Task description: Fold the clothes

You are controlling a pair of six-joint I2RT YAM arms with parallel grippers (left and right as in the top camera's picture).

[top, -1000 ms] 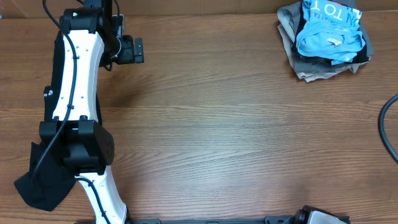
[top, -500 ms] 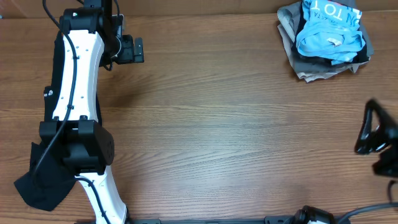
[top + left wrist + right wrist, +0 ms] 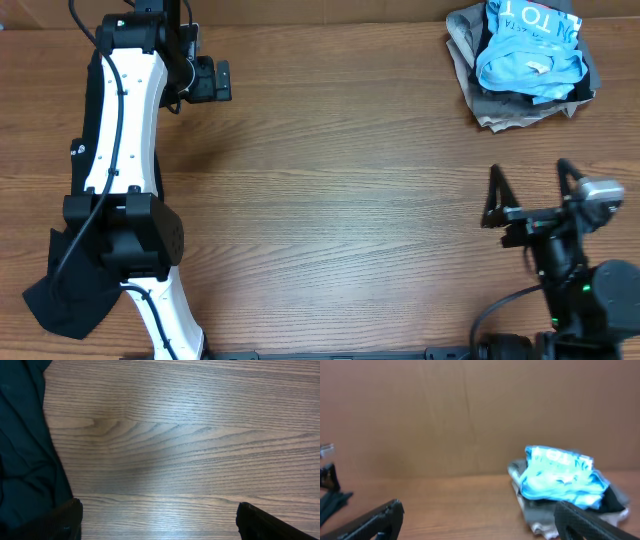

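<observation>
Light blue T-shirt [image 3: 530, 60] crumpled, white lettering [image 3: 532, 18] (partly "TOT"), left gripper [image 3: 157, 516] and right gripper [image 3: 528, 172] spread wide, empty

Two arms [image 3: 120, 150] [image 3: 585, 295], one clothes pile [image 3: 525, 65], one black garment [image 3: 55, 300]

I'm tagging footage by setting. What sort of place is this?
Probably a robotics lab or test bench, not a home: a white robot arm and a black robot arm stand at a wood-grain table, with a plain brown board behind it and a heap of clothes on top.
</observation>
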